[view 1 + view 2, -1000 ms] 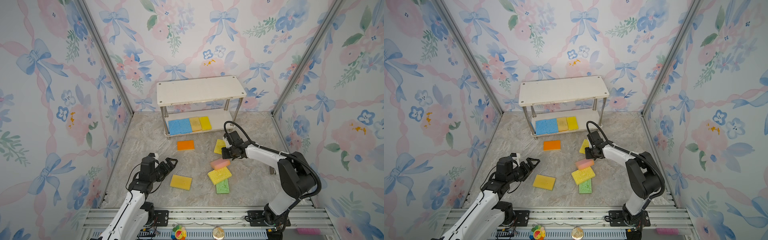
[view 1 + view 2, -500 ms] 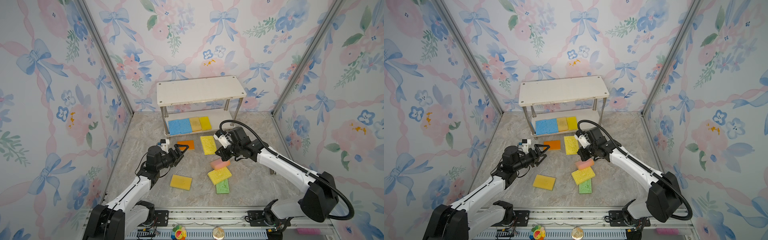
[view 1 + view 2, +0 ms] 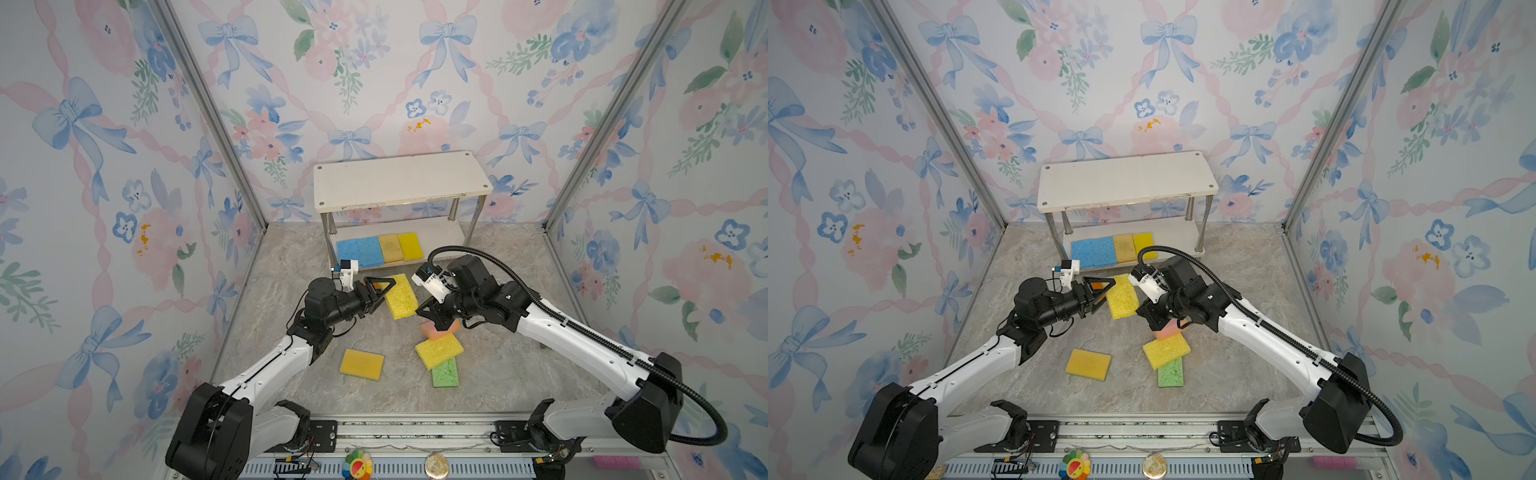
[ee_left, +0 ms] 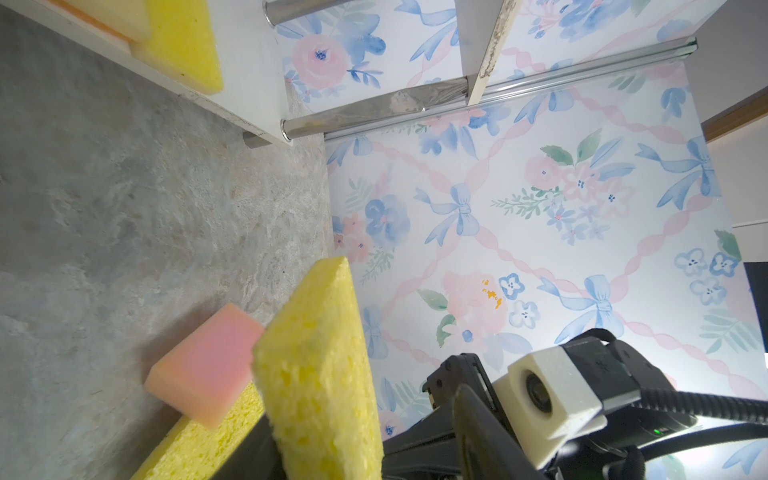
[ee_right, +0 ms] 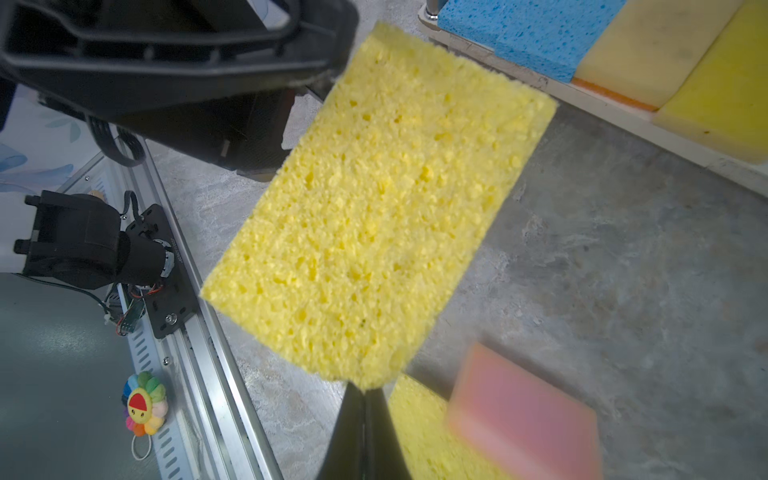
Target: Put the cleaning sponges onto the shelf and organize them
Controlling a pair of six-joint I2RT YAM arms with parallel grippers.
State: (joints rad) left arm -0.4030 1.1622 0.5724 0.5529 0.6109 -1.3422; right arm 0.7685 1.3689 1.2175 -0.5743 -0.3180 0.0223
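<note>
Floral-papered enclosure with a grey marbled worktop (image 3: 286, 266); the shelf (image 3: 399, 183) stands against the back wall. The held yellow sponge (image 3: 401, 296) hangs clear of the worktop between the two arms, just in front of the shelf's lower board. The right gripper (image 5: 364, 395) has its jaws pressed together on one corner of it. The left gripper (image 3: 384, 293) meets the opposite end, its jaws either side of that end; whether they press on it cannot be told. The open pores suggest a light, soft, compressible body with a grippy surface. It is unlikely to slip or break, but liable to sag or swing from a corner pinch. A hold across the thickness at mid-edge should carry it flatter. A row of four sponges (image 3: 390, 248) lies on the lower board, whose right part is bare. On the worktop the pink sponge (image 3: 440, 329) rests on a second yellow sponge (image 3: 439, 350), which overlaps the green sponge (image 3: 445, 372). A tan-yellow sponge (image 3: 361, 364) lies apart.
</note>
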